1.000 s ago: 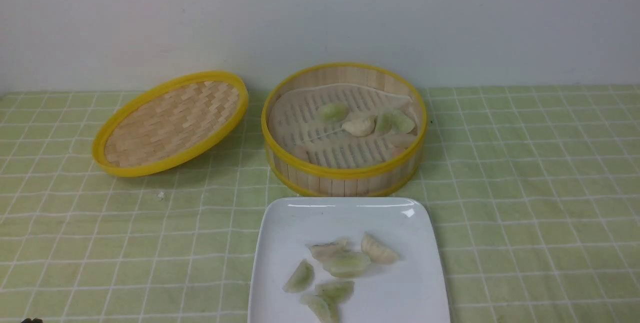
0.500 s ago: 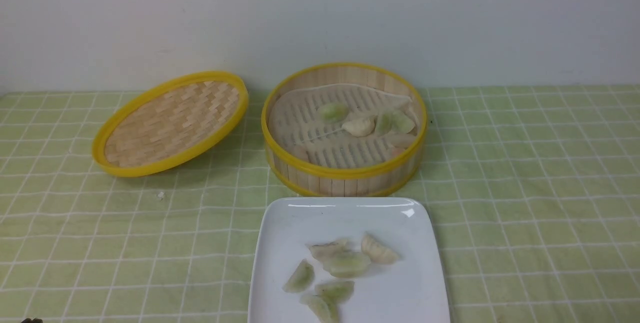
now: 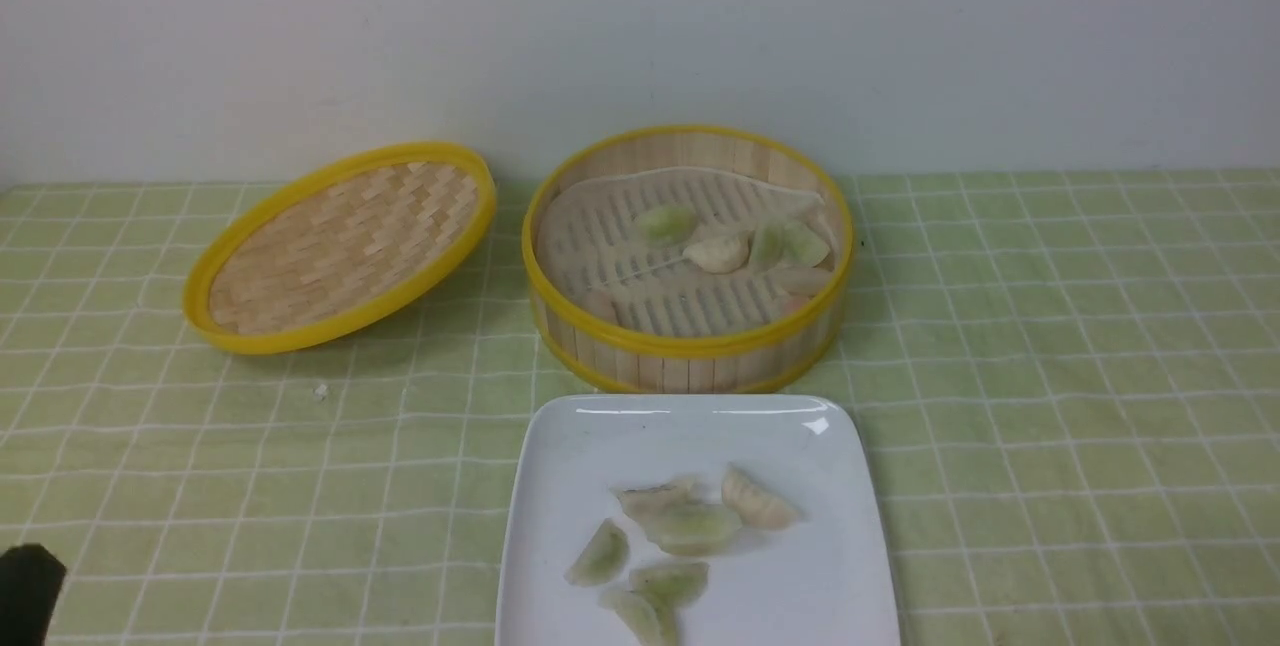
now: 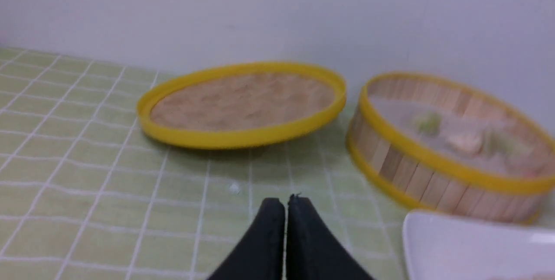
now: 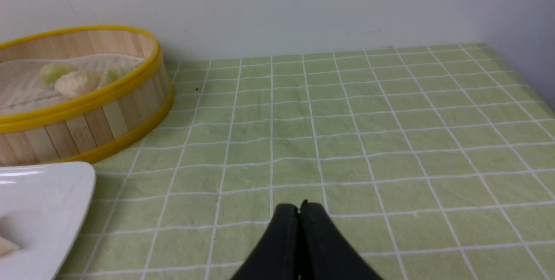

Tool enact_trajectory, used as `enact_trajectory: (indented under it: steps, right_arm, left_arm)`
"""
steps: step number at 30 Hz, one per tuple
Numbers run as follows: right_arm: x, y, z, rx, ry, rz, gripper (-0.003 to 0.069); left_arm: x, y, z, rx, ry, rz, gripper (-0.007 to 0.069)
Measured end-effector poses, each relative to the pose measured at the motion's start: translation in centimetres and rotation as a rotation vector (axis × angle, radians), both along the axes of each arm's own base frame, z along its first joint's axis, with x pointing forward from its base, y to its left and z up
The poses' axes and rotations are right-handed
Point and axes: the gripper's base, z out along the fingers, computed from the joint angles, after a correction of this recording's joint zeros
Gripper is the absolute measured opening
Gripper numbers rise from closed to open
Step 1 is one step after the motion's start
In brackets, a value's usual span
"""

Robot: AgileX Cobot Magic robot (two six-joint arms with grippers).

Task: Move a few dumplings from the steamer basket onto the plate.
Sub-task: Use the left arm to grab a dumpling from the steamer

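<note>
The steamer basket stands at the table's middle back with several dumplings on its slatted floor. The white plate lies in front of it, holding several dumplings. My left gripper is shut and empty, low over the cloth to the left of the plate; only its dark tip shows at the front view's lower left corner. My right gripper is shut and empty over bare cloth to the right of the plate and basket; it is outside the front view.
The basket's woven yellow-rimmed lid leans tilted on the cloth left of the basket. A small white crumb lies in front of it. A pale wall closes the back, and the green checked tablecloth ends at a right-hand edge.
The left gripper's dark tip has risen into the front view's lower left corner, showing more than before. Basket, plate and dumplings have not moved.
</note>
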Motion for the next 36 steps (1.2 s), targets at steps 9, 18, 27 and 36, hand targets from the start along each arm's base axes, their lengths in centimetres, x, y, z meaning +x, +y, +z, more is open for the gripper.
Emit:
enact_trajectory:
  steps: [9, 18, 27, 36]
  right_arm:
    - [0.1, 0.1, 0.3, 0.065, -0.04, 0.002, -0.0014]
    - [0.1, -0.3, 3.1, 0.717, -0.365, -0.045, -0.0014]
    - [-0.4, -0.1, 5.6, 0.88, -0.383, 0.007, -0.0014]
    - [1.3, 3.4, 18.8, 0.333, 0.084, 0.345, -0.0014]
  left_arm:
    - [-1.2, 1.4, 6.5, -0.295, -0.395, 0.088, -0.0006]
    - [3.8, -1.6, 18.0, -0.095, 0.211, -0.151, -0.0006]
    - [15.2, -4.2, 16.2, 0.171, 0.921, -0.47, -0.0006]
    - [21.2, -10.9, 13.7, 0.361, 1.046, -0.632, -0.0006]
